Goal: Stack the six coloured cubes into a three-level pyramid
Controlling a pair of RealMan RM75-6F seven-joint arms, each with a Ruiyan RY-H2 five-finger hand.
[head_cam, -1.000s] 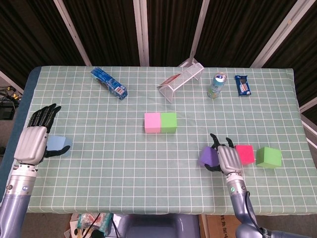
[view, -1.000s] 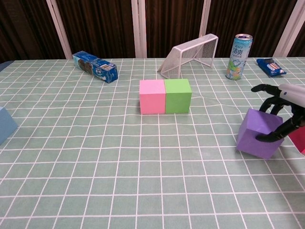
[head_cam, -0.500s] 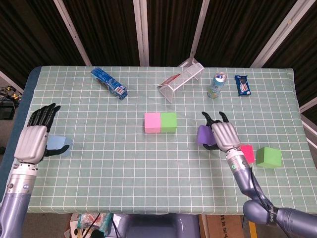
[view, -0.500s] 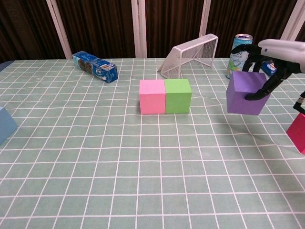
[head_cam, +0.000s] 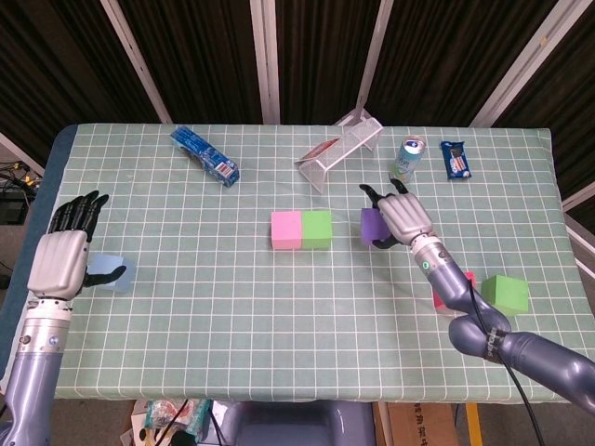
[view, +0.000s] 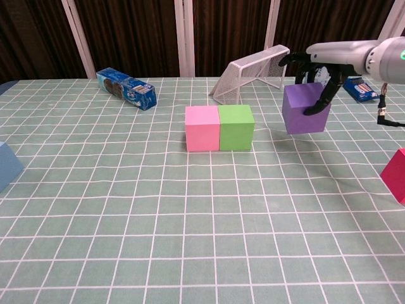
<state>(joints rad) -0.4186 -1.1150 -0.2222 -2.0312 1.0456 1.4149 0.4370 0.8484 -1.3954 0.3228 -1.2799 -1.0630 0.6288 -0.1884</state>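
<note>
Right hand [view: 321, 65] grips the purple cube [view: 305, 108], fingers curled over its top and right face, holding it off the table [head_cam: 232, 307] just right of the green cube [view: 236, 126]. That green cube sits flush against the pink cube [view: 202, 128] at the table's centre, the pair forming a short row. Left hand [head_cam: 60, 260] hovers over the table's left edge with fingers spread, thumb above the light blue cube [head_cam: 113, 272] without a clear hold. A red cube [view: 396, 175] and a second green cube [head_cam: 505, 294] lie near the right edge, well apart from the row. Along the far side stand a blue packet [head_cam: 205, 155], a small wire goal [view: 251, 71], a can [head_cam: 405, 160] and a blue snack bag [head_cam: 455, 159].
</note>
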